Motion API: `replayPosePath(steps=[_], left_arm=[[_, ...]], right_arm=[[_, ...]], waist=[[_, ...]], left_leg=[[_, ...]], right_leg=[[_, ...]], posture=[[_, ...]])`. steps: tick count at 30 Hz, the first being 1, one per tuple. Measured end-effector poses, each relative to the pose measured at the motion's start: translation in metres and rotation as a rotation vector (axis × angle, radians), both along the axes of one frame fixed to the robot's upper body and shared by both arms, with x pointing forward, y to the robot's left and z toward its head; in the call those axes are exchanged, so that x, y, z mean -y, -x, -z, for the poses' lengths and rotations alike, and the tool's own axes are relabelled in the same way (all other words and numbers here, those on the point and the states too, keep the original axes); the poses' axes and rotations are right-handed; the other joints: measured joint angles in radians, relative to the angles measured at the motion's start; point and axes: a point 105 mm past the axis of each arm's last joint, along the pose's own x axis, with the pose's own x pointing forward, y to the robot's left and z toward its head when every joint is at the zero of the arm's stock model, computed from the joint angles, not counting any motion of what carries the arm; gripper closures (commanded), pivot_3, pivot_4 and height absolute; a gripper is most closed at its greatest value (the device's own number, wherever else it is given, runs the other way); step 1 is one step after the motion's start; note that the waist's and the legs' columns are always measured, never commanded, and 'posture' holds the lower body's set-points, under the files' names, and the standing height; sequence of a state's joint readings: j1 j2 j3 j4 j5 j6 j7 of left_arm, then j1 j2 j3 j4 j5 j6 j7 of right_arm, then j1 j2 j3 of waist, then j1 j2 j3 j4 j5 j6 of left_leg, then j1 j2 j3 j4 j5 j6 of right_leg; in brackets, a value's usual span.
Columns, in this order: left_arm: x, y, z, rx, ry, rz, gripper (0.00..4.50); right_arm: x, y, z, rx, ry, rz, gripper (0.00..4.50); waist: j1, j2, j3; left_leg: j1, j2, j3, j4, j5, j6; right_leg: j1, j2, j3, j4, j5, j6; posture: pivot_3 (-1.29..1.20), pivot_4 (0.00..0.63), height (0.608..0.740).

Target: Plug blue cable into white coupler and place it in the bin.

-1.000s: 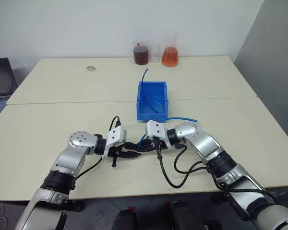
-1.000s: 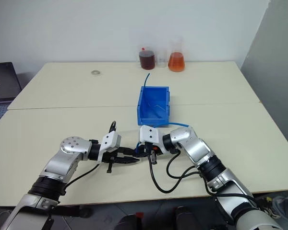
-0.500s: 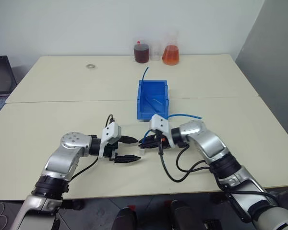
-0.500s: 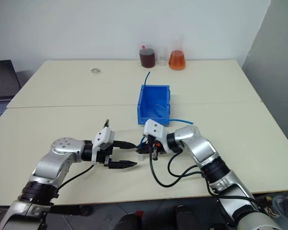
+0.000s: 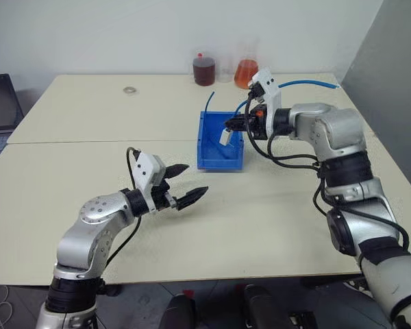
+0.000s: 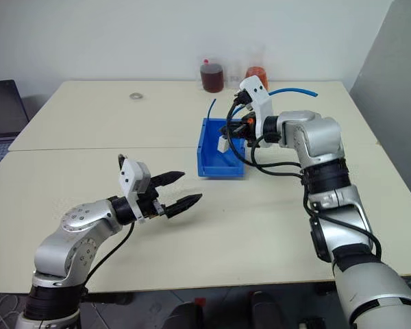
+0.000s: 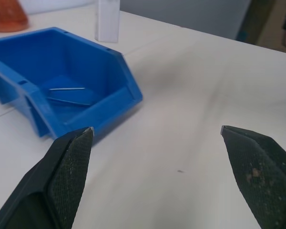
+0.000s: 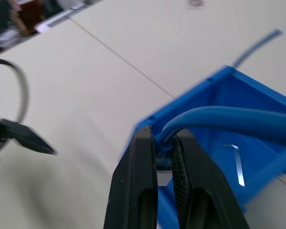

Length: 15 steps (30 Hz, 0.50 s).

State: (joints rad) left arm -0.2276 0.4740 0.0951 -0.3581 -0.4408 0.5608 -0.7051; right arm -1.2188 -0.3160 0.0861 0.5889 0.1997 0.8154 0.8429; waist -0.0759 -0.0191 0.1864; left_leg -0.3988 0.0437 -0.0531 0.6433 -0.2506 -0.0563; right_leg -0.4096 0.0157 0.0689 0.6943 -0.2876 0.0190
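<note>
With the left gripper (image 5: 185,185) now hanging released over the table (image 5: 274,226), no longer meeting the right one low in front, the right gripper (image 5: 227,125) is carrying the blue cable (image 5: 308,83), jaws clenched, and its white coupler (image 5: 224,136) over the bin (image 5: 212,162), where the long stiff tail risks tipping them out.

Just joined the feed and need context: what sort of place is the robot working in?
Probably a lab or test room: plain pale tables against a bare white wall, glass flasks of dark red and orange liquid at the back, and a blue bin.
</note>
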Motion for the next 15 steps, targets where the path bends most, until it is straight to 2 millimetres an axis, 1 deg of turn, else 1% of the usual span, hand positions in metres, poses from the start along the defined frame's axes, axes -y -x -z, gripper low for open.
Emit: replayPosePath(steps=[2,4,7,9,10,11,15], left_arm=[[-0.005,-0.007,0.0,0.008,0.039,-0.104,0.03],[-0.007,-0.012,0.0,0.016,0.063,-0.176,0.03],[-0.004,-0.011,-0.002,0.039,0.067,-0.22,0.03],[0.002,-0.007,0.002,0.033,0.071,-0.215,0.0],[0.002,-0.005,0.004,0.029,0.068,-0.217,0.0],[0.001,-0.005,0.006,0.026,0.065,-0.223,0.0],[-0.005,0.0,0.013,0.017,0.043,-0.24,0.0]], right_arm=[[0.0,-0.013,0.009,-0.018,0.022,0.03,4.36],[-0.004,-0.02,0.014,-0.009,0.043,0.041,4.36],[-0.009,-0.029,0.028,-0.011,0.079,0.082,4.36],[-0.012,-0.03,0.037,-0.033,0.087,0.094,3.66],[-0.014,-0.03,0.039,-0.039,0.088,0.09,3.57],[-0.016,-0.03,0.039,-0.04,0.089,0.085,3.34],[-0.019,-0.032,0.031,-0.003,0.095,0.08,2.36]], waist=[[0.0,0.0,0.0],[-0.001,0.0,0.0],[-0.002,0.0,0.0],[-0.001,0.0,0.0],[-0.001,0.0,0.0],[-0.001,0.0,0.0],[0.0,0.0,0.0]], left_leg=[[0.0,0.0,0.001,0.0,0.0,0.0],[-0.001,0.0,0.001,0.0,0.0,0.0],[-0.001,0.0,0.001,-0.001,0.0,0.0],[-0.001,0.0,0.001,-0.001,0.0,-0.001],[-0.001,0.0,0.001,-0.001,0.0,-0.001],[-0.001,0.0,0.001,-0.001,0.0,-0.001],[-0.001,0.0,0.0,-0.001,0.0,-0.001]], right_leg=[[0.0,0.0,0.0,0.0,0.0,0.0],[-0.001,0.0,0.001,0.0,0.0,0.0],[-0.001,0.0,0.001,0.0,0.0,0.0],[-0.001,-0.001,0.0,0.0,0.0,0.0],[-0.001,-0.001,0.001,0.0,0.0,0.0],[-0.001,-0.001,0.001,0.0,0.0,0.0],[-0.001,-0.001,0.0,0.0,0.0,0.0]], posture=[[0.0,0.15,0.74],[0.0,0.15,0.74],[0.0,0.15,0.74],[0.0,0.15,0.74],[0.0,0.15,0.74],[0.0,0.15,0.74],[0.0,0.15,0.74]])
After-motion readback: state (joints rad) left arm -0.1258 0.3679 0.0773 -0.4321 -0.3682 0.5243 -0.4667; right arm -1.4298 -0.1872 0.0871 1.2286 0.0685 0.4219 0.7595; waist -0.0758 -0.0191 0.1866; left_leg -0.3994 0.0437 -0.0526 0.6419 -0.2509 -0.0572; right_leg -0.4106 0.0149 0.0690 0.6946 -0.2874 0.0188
